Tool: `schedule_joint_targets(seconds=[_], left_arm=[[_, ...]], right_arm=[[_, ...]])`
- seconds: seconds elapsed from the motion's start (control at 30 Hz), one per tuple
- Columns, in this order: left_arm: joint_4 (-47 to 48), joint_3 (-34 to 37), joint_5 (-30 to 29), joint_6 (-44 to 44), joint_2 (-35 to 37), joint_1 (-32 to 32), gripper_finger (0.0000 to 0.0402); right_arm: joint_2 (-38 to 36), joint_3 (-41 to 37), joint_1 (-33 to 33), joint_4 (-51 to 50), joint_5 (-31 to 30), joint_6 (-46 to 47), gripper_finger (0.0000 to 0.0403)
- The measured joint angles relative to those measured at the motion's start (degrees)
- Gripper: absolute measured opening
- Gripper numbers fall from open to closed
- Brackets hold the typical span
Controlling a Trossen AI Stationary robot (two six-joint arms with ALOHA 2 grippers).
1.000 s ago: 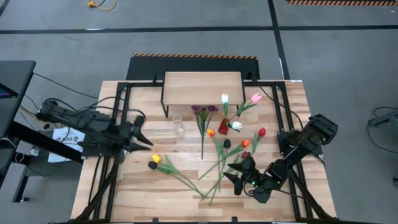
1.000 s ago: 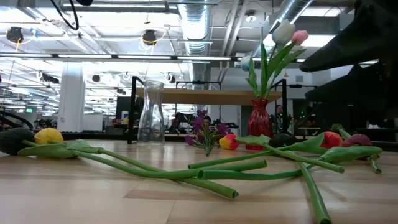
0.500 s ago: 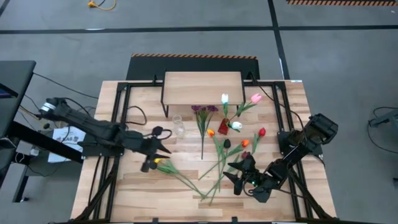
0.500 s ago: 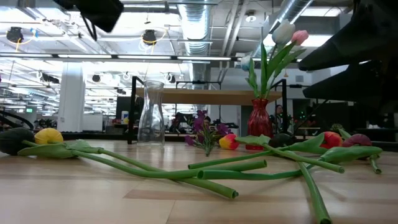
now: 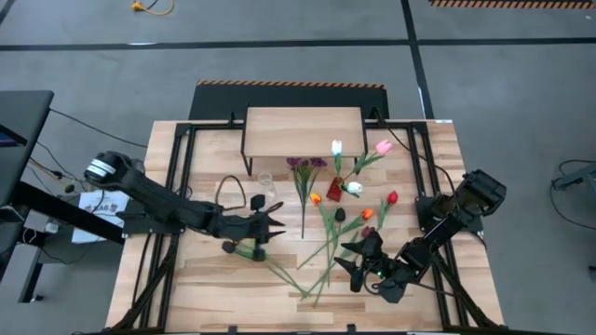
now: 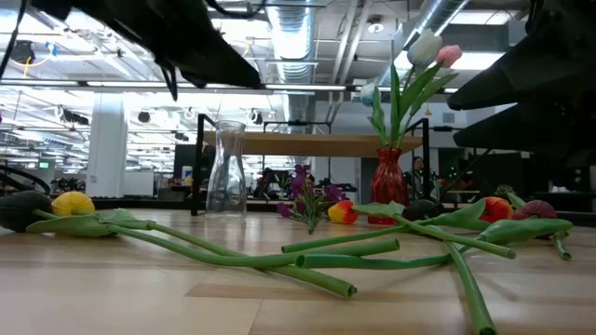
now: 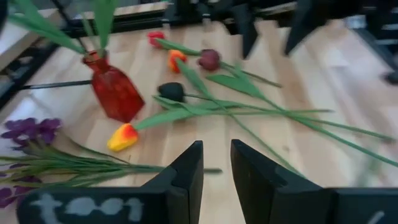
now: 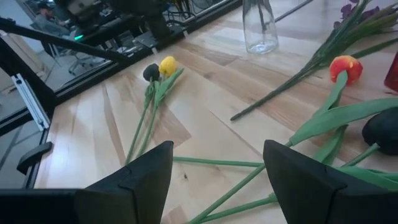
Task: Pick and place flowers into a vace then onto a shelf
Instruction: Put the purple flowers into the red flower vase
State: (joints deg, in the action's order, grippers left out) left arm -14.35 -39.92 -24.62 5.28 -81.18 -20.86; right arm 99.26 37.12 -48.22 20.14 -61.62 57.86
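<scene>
Several tulips lie loose on the table: a yellow one [image 6: 73,203] at the near left, and red [image 5: 392,197], orange [image 7: 122,137] and dark-headed [image 7: 172,91] ones toward the middle and right. A purple sprig [image 5: 305,164] lies beside them. A red vase [image 5: 333,192] holds a white tulip [image 5: 337,147] and a pink tulip [image 5: 384,146]. A clear glass vase [image 5: 267,189] stands empty in front of the shelf [image 5: 303,130]. My left gripper [image 5: 279,221] hovers above the table's middle, narrowly open with nothing between its fingers. My right gripper [image 5: 352,265] stands partly open above stems at the near right.
The table's black frame rails [image 5: 182,177] run along the left and right sides. The stems [image 5: 321,247] cross each other between the two grippers. Bare wood [image 5: 205,288] lies at the near left.
My left gripper has swept from the table's left edge toward the middle, sinking and tipping forward, and has passed over the yellow tulip. No flower has shifted.
</scene>
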Motion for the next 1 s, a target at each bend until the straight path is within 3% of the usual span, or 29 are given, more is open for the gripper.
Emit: schedule_joint_targets(seconds=[0.27, 0.37, 0.83, 1.0], left_arm=[[-15.6, 0.0, -16.7, 0.2, -12.9, 0.2, 0.0073], [-19.3, 0.0, -20.1, 1.1, -15.7, 0.8, 0.0073], [-21.2, -2.5, -10.2, 8.8, -17.4, 5.6, 0.0073], [-20.2, -2.6, -14.5, 12.5, -17.4, 4.6, 0.0073]], right_arm=[[0.0, 0.0, 0.5, 0.0, 0.0, 0.0, 0.0244], [0.0, 0.0, 0.5, 0.0, 0.0, -1.1, 0.0244], [0.0, 0.0, 1.2, 0.0, 0.2, -10.0, 0.0244], [0.0, 0.0, 1.4, -0.2, 0.2, -13.3, 0.0244]])
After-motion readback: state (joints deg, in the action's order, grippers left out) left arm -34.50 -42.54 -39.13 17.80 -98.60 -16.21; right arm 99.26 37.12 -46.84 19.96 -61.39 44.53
